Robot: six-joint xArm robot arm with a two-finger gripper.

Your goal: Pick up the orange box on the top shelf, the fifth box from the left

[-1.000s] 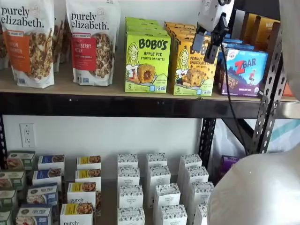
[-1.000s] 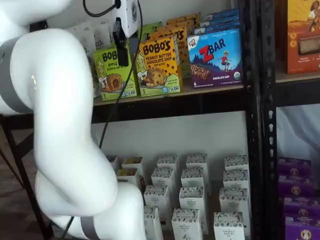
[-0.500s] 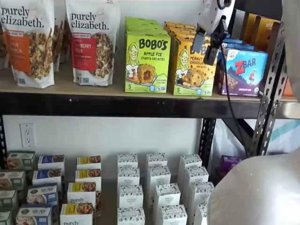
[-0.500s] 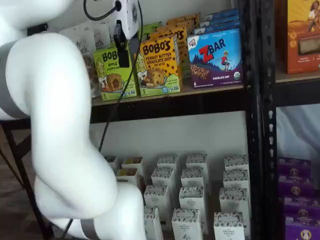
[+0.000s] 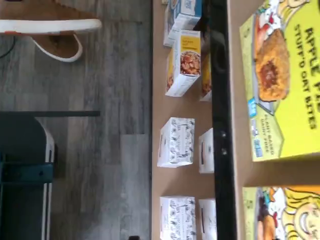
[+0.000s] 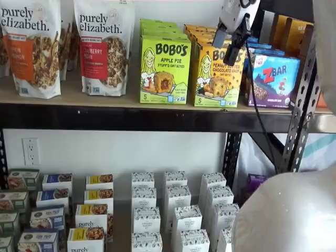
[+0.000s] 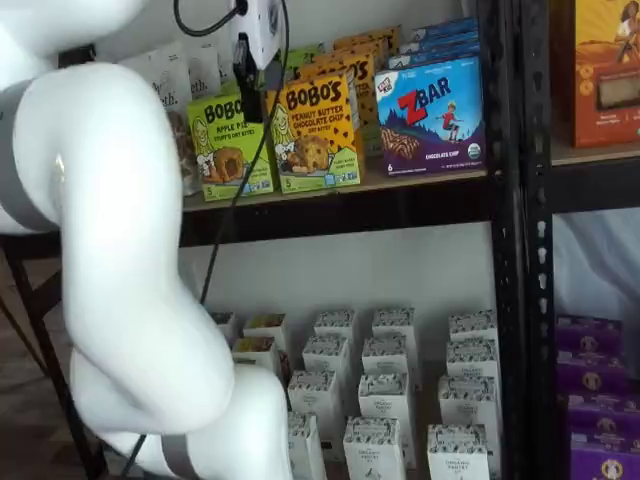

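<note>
The orange box (image 6: 218,76) stands upright on the top shelf (image 6: 105,101), between a lime-green BOBO'S carton and a blue ZBAR box. It shows in both shelf views (image 7: 318,125). Part of its front shows in the wrist view (image 5: 280,215). My gripper (image 6: 231,42) hangs from the view's top edge in front of the box's upper part, with a gap between its two fingers and nothing in them. In a shelf view (image 7: 246,82) it is side-on, and only one black finger shows, just left of the box. A black cable hangs beside it.
The lime-green Apple Pie carton (image 6: 165,69) and the ZBAR box (image 6: 273,80) stand close on either side of the orange box. Granola bags (image 6: 104,47) stand further left. A black perforated upright (image 6: 302,100) is at the right. Small white cartons (image 6: 178,210) fill the lower surface.
My gripper has risen a little, from the middle of the orange box's front to its upper part, and shifted slightly towards the box. The boxes have not moved.
</note>
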